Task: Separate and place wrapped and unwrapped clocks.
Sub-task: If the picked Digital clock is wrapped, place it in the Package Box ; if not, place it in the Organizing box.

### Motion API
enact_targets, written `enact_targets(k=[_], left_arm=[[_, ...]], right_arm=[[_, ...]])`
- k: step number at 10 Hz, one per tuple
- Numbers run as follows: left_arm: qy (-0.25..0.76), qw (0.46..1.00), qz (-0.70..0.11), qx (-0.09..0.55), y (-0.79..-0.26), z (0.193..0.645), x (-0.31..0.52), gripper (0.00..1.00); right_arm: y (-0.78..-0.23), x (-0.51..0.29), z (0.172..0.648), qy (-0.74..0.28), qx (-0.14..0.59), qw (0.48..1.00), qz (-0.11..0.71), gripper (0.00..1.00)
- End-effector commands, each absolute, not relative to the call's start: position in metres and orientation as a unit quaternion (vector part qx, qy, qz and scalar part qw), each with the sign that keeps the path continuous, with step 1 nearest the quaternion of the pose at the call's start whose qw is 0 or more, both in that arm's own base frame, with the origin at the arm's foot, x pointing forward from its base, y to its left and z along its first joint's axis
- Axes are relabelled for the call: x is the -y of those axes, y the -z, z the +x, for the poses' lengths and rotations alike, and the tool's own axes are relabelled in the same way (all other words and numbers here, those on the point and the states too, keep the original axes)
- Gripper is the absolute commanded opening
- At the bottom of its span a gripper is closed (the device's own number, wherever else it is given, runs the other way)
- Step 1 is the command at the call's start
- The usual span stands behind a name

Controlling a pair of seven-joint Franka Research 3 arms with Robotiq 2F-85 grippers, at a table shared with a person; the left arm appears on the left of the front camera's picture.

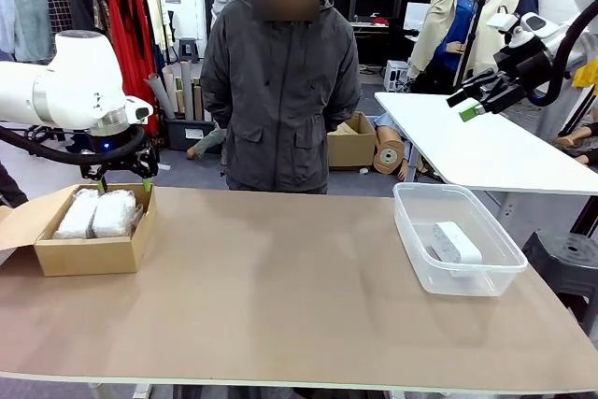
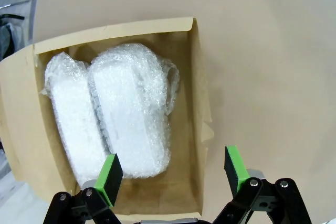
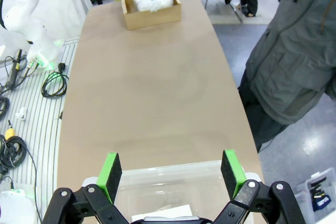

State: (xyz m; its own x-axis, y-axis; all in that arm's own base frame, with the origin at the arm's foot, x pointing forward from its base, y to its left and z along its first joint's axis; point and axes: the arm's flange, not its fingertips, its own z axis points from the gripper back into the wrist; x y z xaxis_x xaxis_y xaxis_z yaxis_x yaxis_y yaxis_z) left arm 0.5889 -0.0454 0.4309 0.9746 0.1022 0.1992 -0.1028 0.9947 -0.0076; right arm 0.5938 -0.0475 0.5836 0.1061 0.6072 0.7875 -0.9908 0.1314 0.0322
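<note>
I get even, bright indoor light from overhead, with only soft shadows beside the box [image 1: 93, 248] and tub [image 1: 411, 231]. The front view looks slightly soft. Both wrist views bend the table [image 3: 147, 77] edges, and the wrap [image 2: 131, 103] glints faintly.

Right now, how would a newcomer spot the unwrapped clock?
Find the clear plastic tub at the right end of the brown table. The unwrapped clock lies inside it, alone: a smooth white rounded block, unlike the two bubble-wrapped clocks in the cardboard box at the left end.
</note>
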Motion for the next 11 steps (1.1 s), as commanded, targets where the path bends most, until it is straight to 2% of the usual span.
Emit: enact_targets(k=[1, 6, 7, 9, 10, 11], left_arm=[[-0.05, 0.993, 0.004, 0.105, -0.432, 0.59, 0.044, 1.0], [-0.052, 0.994, 0.001, 0.1, -0.431, 0.589, 0.045, 1.0], [0.015, 0.992, 0.073, 0.104, -0.432, 0.581, 0.058, 1.0], [0.12, 0.985, 0.08, 0.091, -0.455, 0.568, 0.069, 1.0], [0.232, 0.968, 0.061, 0.078, -0.463, 0.556, 0.085, 1.0], [0.294, 0.951, 0.051, 0.081, -0.473, 0.549, 0.09, 1.0]], right_arm=[[-0.585, 0.047, 0.593, -0.588, 0.321, 0.681, 0.297, 1.0], [-0.585, 0.047, 0.593, -0.588, 0.321, 0.681, 0.297, 1.0], [-0.585, 0.047, 0.593, -0.588, 0.321, 0.681, 0.297, 1.0], [-0.585, 0.047, 0.593, -0.588, 0.321, 0.681, 0.297, 1.0], [-0.585, 0.047, 0.593, -0.588, 0.321, 0.681, 0.297, 1.0], [-0.585, 0.047, 0.593, -0.588, 0.321, 0.681, 0.297, 1.0]])
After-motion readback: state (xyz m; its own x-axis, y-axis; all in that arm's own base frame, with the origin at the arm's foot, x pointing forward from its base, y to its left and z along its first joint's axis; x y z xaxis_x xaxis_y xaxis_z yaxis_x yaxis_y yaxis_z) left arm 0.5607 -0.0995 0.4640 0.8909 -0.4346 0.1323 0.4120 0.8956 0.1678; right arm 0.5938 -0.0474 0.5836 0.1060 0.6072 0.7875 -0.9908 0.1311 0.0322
